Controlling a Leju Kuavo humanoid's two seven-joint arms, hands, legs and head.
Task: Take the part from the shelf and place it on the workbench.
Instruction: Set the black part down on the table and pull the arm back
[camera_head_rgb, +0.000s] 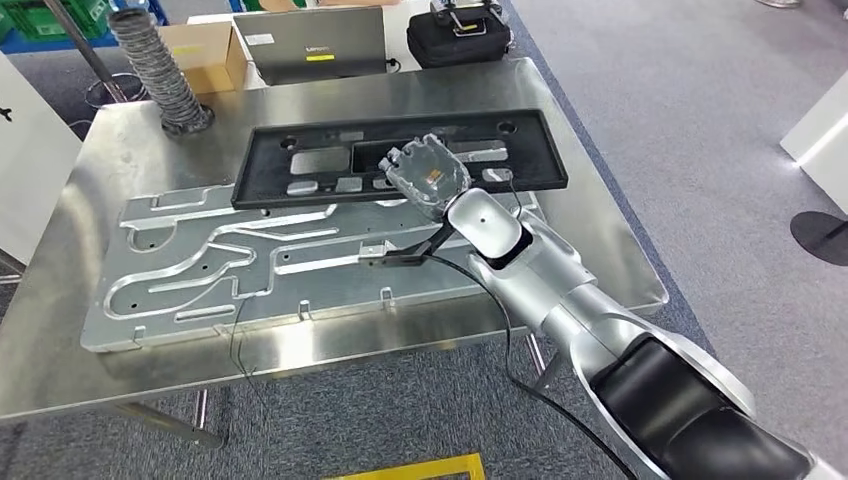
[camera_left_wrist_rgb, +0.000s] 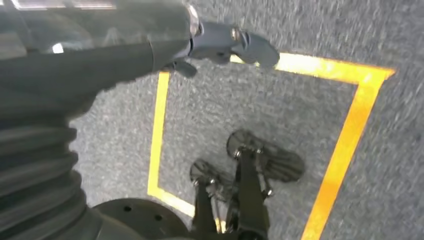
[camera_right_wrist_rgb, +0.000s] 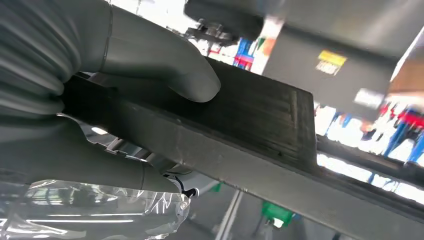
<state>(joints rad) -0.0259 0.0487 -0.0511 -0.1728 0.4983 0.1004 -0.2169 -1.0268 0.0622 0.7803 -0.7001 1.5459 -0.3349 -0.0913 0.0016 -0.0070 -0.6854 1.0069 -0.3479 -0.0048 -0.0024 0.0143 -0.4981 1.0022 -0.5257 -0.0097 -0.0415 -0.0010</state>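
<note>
Placing step: right hand (camera_head_rgb: 428, 175) gripping black part (camera_head_rgb: 400, 160), thumb on edge, over workbench (camera_head_rgb: 600, 250). Left hand (camera_left_wrist_rgb: 220, 47) hanging, grip unclear. Next up probably lowering, letting go.

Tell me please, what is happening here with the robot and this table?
The right robot hand grips a long black plastic frame by its edge, over a machined aluminium plate that lies on the steel workbench. In the right wrist view the thumb presses on the frame. The frame is held in the air above the plate. The left robot hand hangs over the floor, holding nothing.
</note>
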